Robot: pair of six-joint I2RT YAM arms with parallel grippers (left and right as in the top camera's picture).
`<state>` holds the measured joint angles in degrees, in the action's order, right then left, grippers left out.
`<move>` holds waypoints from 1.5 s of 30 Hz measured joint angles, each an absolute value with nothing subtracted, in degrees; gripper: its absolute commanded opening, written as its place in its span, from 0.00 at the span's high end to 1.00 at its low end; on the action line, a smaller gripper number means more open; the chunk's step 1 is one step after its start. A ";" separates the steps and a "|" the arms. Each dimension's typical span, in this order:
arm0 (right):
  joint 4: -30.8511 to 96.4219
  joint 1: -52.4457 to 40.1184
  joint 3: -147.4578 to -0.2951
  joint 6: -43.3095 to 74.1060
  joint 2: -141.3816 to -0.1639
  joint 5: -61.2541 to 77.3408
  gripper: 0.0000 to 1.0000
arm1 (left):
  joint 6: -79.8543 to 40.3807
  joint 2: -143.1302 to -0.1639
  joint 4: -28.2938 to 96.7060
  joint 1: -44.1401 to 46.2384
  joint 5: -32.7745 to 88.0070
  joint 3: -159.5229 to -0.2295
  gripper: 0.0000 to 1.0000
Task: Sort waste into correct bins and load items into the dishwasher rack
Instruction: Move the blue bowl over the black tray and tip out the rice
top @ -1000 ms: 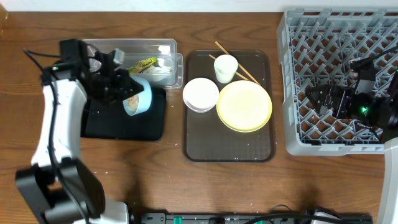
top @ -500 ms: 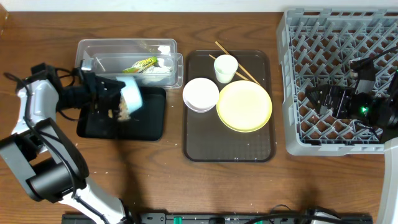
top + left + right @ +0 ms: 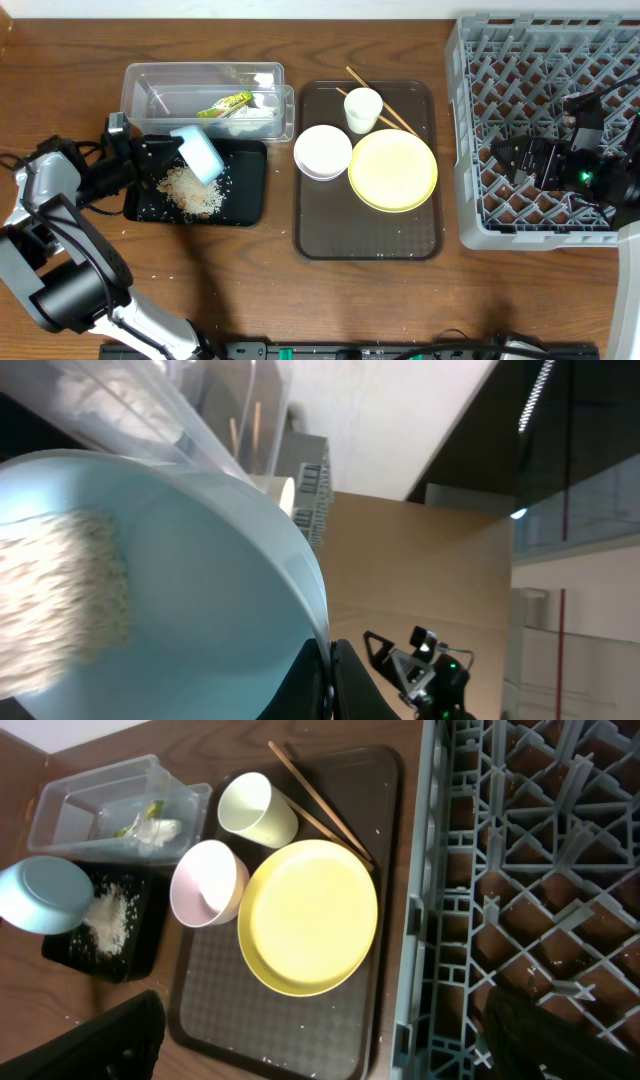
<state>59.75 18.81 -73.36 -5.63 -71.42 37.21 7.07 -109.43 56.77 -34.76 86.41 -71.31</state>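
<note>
— What is the biggest thing, and where is it?
— The large square grey plastic lattice rack (image 3: 540, 60) is standing at the right edge of the wooden table (image 3: 300, 300). My right pincer (image 3: 512, 160) is hovering over its grid floor. Its fingers (image 3: 120, 1040) are standing spread fully wide, with nothing between them.
— And after that?
— The dark brown rectangular serving tray (image 3: 368, 230) is lying in the middle. At the left, the clear rectangular plastic tub (image 3: 200, 78) is standing at the back, and the shallow black rectangular tray (image 3: 248, 195) is lying just in front of it.
— Now the dishes, please.
— The round yellow plate (image 3: 392, 170) is lying on the brown tray. My left pincer (image 3: 330, 672) is gripping, fully closed, the rim of the light blue bowl (image 3: 198, 155) and is holding it tilted, mouth toward the black tray. The small white bowl (image 3: 322, 152) is sitting just beside the plate's left edge. The white cup (image 3: 362, 108) is standing upright behind them. The pair of thin wooden chopsticks (image 3: 395, 120) is lying slantwise, partly hidden by the cup.
— And the waste?
— The crumpled white paper (image 3: 250, 110) and the small green-and-orange snack wrapper (image 3: 230, 103) are lying inside the clear tub. The whitish rice-like scraps (image 3: 188, 192) are lying in a heap on the black tray below the blue bowl. Some are showing inside the bowl, blurred.
</note>
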 measured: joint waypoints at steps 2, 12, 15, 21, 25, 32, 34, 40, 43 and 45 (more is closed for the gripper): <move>59.72 18.81 -73.36 -5.63 -71.42 37.21 0.01 | 7.05 -109.43 56.75 -34.79 87.13 -71.31 0.94; 59.75 18.81 -73.36 -5.63 -71.42 37.21 0.01 | 5.23 -109.43 54.68 -34.83 88.14 -71.26 0.94; 59.72 18.81 -73.36 -5.63 -71.42 37.21 0.01 | 2.28 -109.43 52.38 -35.09 87.00 -71.22 0.94; 59.72 18.81 -73.36 -5.65 -71.42 37.21 0.01 | -1.15 -109.43 50.52 -35.57 87.83 -71.20 0.94; 59.72 18.81 -73.36 -5.65 -71.42 37.21 0.01 | -3.38 -109.43 50.63 -35.57 88.33 -71.18 0.94; 59.75 18.81 -73.36 -5.63 -71.42 37.21 0.01 | -5.82 -109.43 47.42 -35.57 88.47 -71.16 0.94; 59.75 18.81 -73.36 -5.63 -71.42 37.21 0.01 | -6.92 -109.43 45.95 -35.59 88.58 -71.16 0.94; 59.75 18.81 -73.36 -5.65 -71.42 37.21 0.01 | -9.67 -109.43 45.58 -35.86 88.58 -71.16 0.94; 59.77 18.81 -73.36 -5.63 -71.42 37.21 0.01 | -10.04 -109.43 45.65 -35.90 88.58 -71.16 0.94; 59.77 18.81 -73.36 -5.65 -71.42 37.21 0.01 | -9.19 -109.40 46.81 -35.77 88.38 -71.16 0.94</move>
<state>59.77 18.81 -73.36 -5.65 -71.42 37.21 -9.19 -109.40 46.81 -35.77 88.38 -71.16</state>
